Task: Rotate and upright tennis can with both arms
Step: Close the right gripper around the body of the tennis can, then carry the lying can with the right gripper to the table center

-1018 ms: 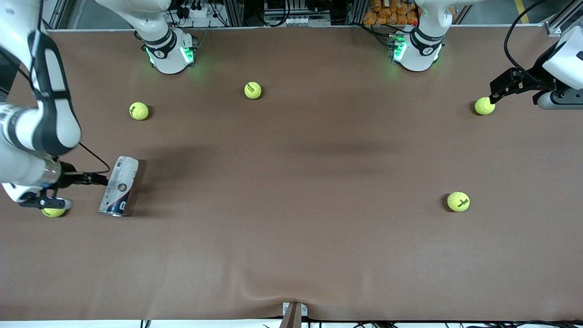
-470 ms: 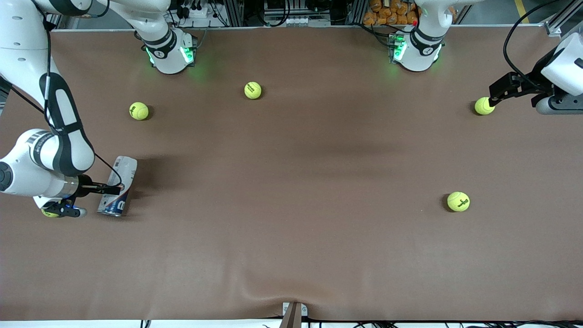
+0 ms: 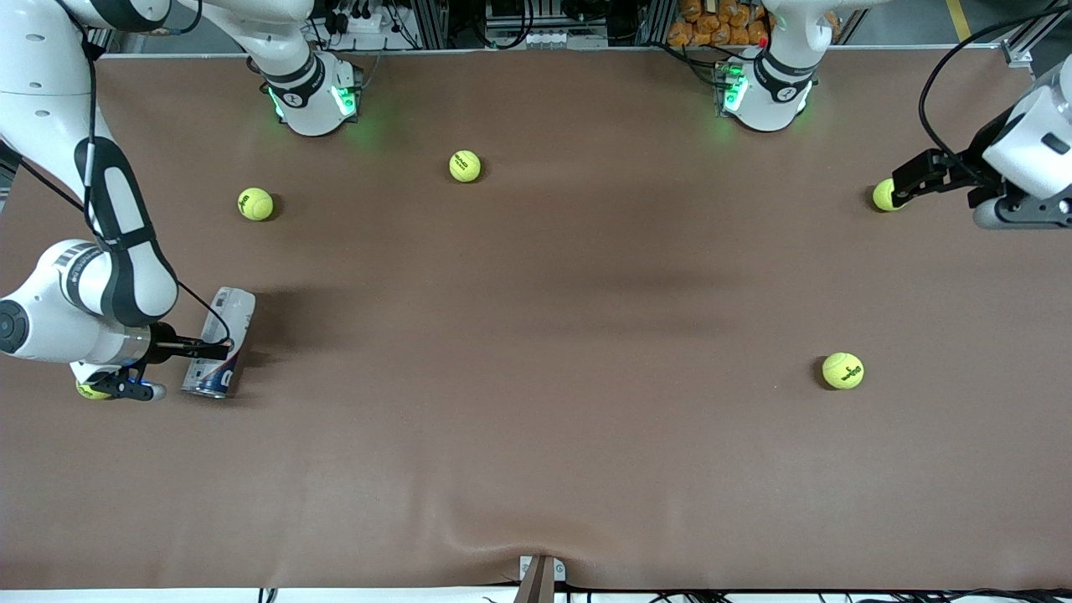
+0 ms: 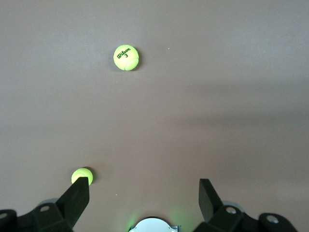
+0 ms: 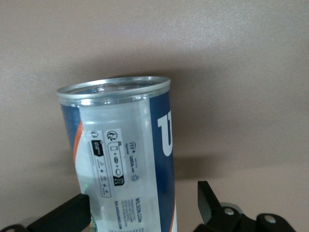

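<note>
The tennis can (image 3: 226, 311) lies on its side on the brown table at the right arm's end, its silver rim end nearer to the front camera. My right gripper (image 3: 214, 344) is low at the can's middle, fingers open on either side of it. In the right wrist view the can (image 5: 120, 145) fills the gap of the right gripper (image 5: 144, 195); one finger is against it and the other stands apart. My left gripper (image 3: 900, 189) is open and empty at the left arm's end, by a tennis ball (image 3: 880, 196). It also shows in the left wrist view (image 4: 145, 182).
Loose tennis balls lie on the table: two near the right arm's base (image 3: 255, 203) (image 3: 465, 166), one nearer the front camera toward the left arm's end (image 3: 843, 370), and one partly under the right arm's wrist (image 3: 86, 391). The left wrist view shows two balls (image 4: 126, 57) (image 4: 82, 175).
My right arm has swung in and lowered, so its gripper went from beside the can to straddling its middle. My left gripper has shifted slightly over the ball at its end.
</note>
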